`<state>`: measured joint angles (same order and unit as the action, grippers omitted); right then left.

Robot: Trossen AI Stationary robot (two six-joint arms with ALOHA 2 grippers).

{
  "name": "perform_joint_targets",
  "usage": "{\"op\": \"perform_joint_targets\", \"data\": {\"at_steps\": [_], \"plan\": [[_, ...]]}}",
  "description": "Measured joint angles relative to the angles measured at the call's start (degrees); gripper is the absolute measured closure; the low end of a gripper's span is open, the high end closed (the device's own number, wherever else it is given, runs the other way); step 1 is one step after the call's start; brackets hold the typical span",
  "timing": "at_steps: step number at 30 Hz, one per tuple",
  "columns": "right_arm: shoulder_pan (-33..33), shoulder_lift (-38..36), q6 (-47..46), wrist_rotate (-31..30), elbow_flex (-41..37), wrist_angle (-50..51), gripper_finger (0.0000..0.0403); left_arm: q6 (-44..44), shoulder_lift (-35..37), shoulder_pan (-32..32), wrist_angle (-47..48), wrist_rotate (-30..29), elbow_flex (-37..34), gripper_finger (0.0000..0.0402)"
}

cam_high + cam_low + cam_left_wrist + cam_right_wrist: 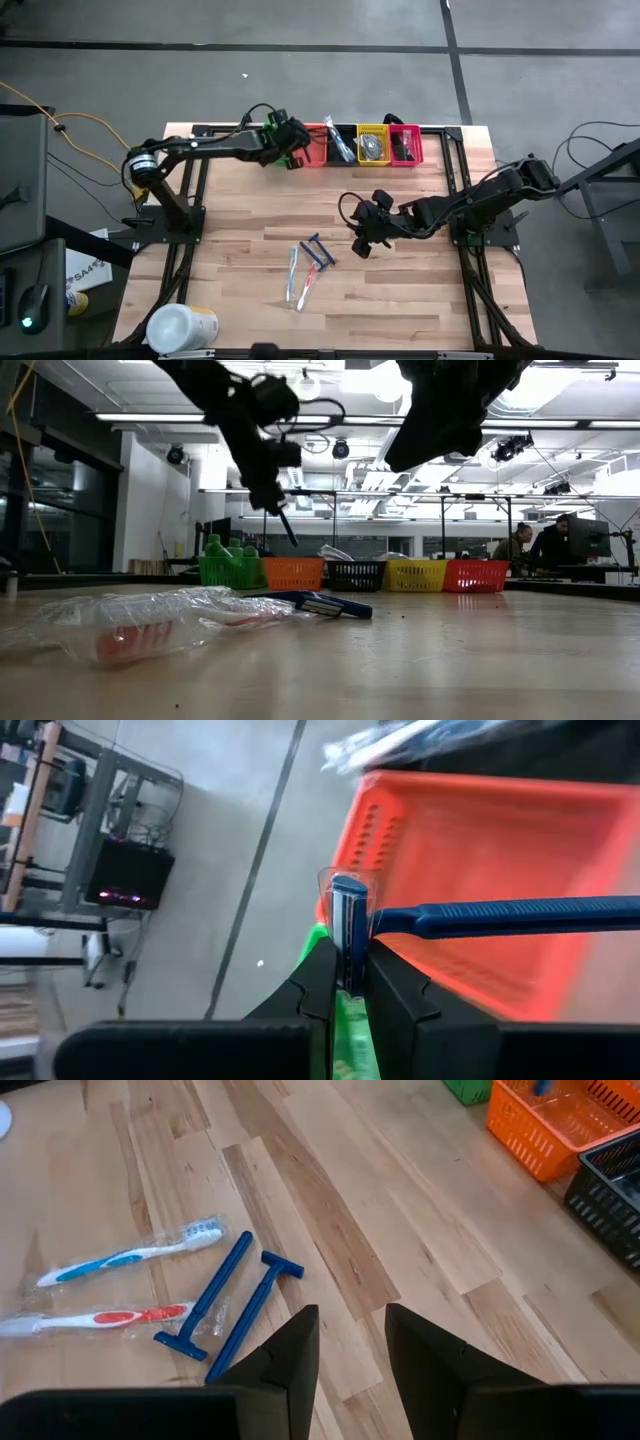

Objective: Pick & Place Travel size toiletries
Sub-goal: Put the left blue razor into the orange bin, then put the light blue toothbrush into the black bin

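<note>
Now left fingers (348, 995) pinch blue razor (480, 917) head over orange bin (480, 870); right fingers (352, 1342) apart, empty.

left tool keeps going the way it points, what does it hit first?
Likely the orange bin. The left tool, shut on a blue razor, faces the bin's open inside in its wrist view, with nothing visible between them. Depth is unclear.

Left hand (345, 985) is clamped shut far back; right hand (350, 1342) hovers open mid-table.

Wooden table (420, 290): razors (318, 251), toothbrushes (299, 280), bins (372, 143)
</note>
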<state>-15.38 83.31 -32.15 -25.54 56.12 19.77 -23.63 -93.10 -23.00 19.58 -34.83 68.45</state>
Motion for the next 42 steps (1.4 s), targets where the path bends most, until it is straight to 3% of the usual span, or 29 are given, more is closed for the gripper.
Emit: {"op": "perform_joint_targets", "data": {"at_steps": [13,23,32,37,42], "plan": [[0.0,0.0,0.9,0.0,0.0,-0.4,0.0292,-10.9,-8.5,-4.4,-11.2,0.0,0.0,0.0373],[0.0,0.0,1.1,0.0,0.0,-0.3,0.0292,-12.6,-10.1,-4.4,-8.7,0.1,0.0,0.032],[0.0,0.0,0.6,0.1,0.0,-0.3,0.0292,-11.9,-10.1,-4.4,-7.4,-0.1,1.9,0.031],[0.0,0.0,0.5,0.2,0.0,-0.3,0.0292,-11.3,-10.1,-4.4,-5.7,2.9,3.3,0.0308],[0.0,0.0,0.3,0.2,0.0,-0.3,0.0292,-10.7,-10.1,-4.4,-4.7,3.5,3.9,0.0276]]}}
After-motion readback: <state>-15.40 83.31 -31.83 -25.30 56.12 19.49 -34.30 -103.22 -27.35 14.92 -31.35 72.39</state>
